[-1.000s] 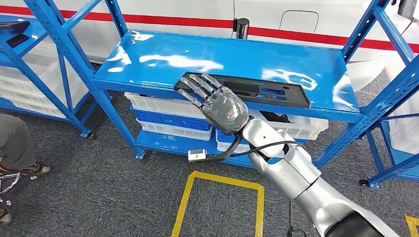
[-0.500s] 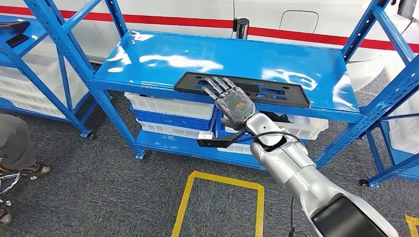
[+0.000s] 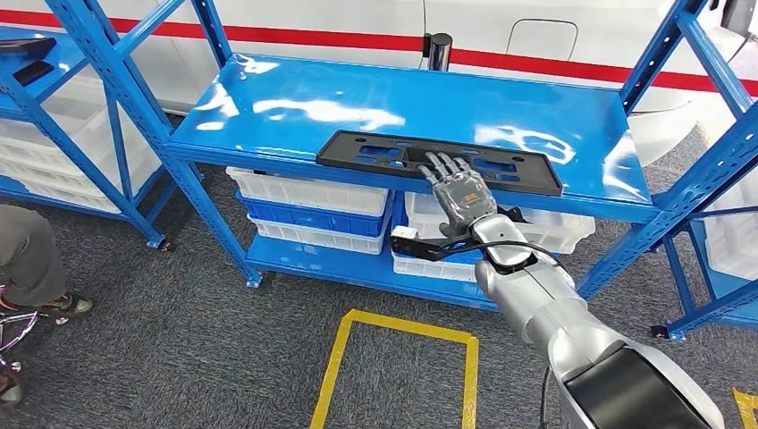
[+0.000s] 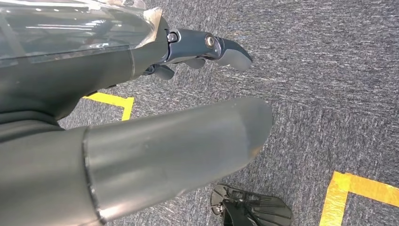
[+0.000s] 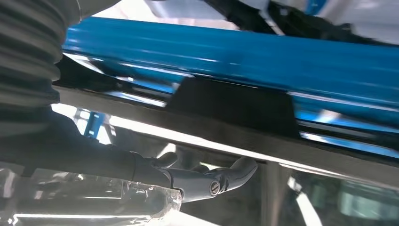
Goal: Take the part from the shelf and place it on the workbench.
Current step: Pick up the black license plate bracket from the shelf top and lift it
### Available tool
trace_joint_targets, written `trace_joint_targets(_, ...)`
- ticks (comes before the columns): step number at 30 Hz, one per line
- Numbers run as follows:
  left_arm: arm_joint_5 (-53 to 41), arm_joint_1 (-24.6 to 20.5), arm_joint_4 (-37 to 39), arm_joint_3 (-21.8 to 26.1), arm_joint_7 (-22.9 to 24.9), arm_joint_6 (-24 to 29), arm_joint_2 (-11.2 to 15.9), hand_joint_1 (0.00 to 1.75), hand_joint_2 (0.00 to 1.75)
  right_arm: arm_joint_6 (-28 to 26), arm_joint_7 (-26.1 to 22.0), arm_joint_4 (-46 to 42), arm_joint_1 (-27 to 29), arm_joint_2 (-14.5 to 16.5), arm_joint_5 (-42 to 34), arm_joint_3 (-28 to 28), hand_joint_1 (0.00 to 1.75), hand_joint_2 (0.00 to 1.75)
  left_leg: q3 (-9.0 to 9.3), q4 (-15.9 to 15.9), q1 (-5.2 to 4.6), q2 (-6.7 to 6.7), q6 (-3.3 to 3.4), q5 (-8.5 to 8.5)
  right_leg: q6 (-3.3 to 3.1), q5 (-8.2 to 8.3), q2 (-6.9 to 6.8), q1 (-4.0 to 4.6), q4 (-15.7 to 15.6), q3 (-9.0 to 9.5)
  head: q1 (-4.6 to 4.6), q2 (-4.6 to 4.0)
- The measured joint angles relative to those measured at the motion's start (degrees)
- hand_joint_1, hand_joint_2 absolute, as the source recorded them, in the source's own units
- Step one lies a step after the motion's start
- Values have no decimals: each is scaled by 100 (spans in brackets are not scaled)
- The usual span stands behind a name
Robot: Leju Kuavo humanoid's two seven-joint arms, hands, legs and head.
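1 black part [image 3: 438,161], 1 robot hand [image 3: 458,189], 4 white bins [image 3: 308,190], 2 blue bins [image 3: 304,214].

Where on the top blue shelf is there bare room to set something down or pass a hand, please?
The blue shelf is bare behind the black part, from the left corner across to the right upright. The front edge is crowded: the part lies along it, with the right hand at its middle.
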Motion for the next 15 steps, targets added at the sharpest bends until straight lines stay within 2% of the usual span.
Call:
trace_joint_targets(8,-55,6,4,75,-18,0,0,0,0,-101,43,227,-111,-315,-145,-378,0,175,-1,3,0,0,0,0,0,0,0,-2,0,0,1,0)
trace_joint_targets(15,-85,6,7,90,-19,0,0,0,0,-272,-32,289,-129,-416,-175,-586,0,175,-2,3,1,2,0,0,0,0,1,-2,0,0,0,0)
